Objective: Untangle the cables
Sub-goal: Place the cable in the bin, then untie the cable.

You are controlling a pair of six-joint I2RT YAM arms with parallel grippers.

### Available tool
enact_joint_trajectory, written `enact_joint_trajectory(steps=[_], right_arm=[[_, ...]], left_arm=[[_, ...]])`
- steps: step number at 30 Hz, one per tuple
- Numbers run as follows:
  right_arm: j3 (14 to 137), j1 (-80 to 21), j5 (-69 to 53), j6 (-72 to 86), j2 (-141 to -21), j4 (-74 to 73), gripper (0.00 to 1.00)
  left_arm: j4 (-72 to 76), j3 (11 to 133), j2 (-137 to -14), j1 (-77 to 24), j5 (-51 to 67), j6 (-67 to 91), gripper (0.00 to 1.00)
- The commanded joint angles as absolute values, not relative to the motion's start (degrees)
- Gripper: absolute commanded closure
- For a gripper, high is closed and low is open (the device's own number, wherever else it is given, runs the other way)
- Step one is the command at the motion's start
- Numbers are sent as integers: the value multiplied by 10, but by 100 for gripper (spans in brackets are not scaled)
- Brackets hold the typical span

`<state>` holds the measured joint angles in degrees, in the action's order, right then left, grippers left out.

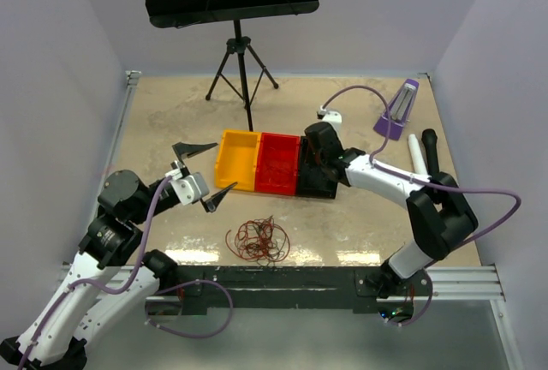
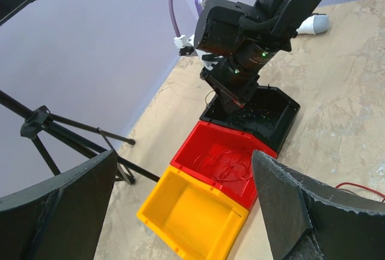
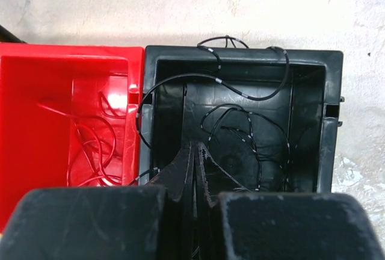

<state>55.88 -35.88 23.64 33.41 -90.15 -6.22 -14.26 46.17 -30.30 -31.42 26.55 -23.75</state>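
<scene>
The left bin (image 1: pixel 238 159), middle bin (image 1: pixel 278 163) and right bin (image 3: pixel 331 79) stand side by side in a row. The cable clump (image 1: pixel 258 241) lies in front of them and a tripod stand (image 1: pixel 242 70) stands behind. Loose wires (image 3: pixel 90 151) lie inside the middle and right bins.

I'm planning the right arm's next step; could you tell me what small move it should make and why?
Probably open the right gripper to let any held wire drop into the black bin: its jaws are shut low among black wires already lying there, whether one is pinched I cannot tell, and the tangled clump waits on the table.
</scene>
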Motion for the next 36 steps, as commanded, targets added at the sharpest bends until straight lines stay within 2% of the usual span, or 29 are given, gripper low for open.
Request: enact_joint_trajectory(steps=[1, 3, 4, 7, 10, 11, 16, 21, 24, 26, 36], right_arm=[[567, -356, 232, 341, -891, -53, 100], [566, -356, 215, 330, -858, -53, 100], [568, -356, 205, 324, -845, -54, 96], [589, -356, 186, 305, -810, -82, 69], [576, -359, 145, 281, -753, -68, 50], [570, -364, 131, 276, -737, -63, 48], [524, -486, 141, 282, -719, -61, 46], [419, -565, 106, 324, -678, 14, 49], [389, -596, 92, 343, -674, 18, 54], [392, -627, 136, 370, -680, -18, 56], [359, -662, 122, 418, -678, -34, 49]], left_arm=[[-125, 465, -301, -316, 265, -241, 2], [-126, 462, -300, -315, 272, -244, 2], [-127, 459, -301, -315, 278, -247, 1], [-155, 453, -308, -316, 333, -268, 0], [-212, 427, -325, -316, 380, -311, 0], [-229, 416, -332, -316, 387, -336, 0], [-308, 347, -362, -315, 434, -460, 0], [-282, 335, -396, -316, 432, -516, 0], [-259, 342, -410, -315, 430, -508, 0], [-230, 342, -404, -316, 425, -480, 0], [-203, 366, -388, -316, 408, -429, 0]])
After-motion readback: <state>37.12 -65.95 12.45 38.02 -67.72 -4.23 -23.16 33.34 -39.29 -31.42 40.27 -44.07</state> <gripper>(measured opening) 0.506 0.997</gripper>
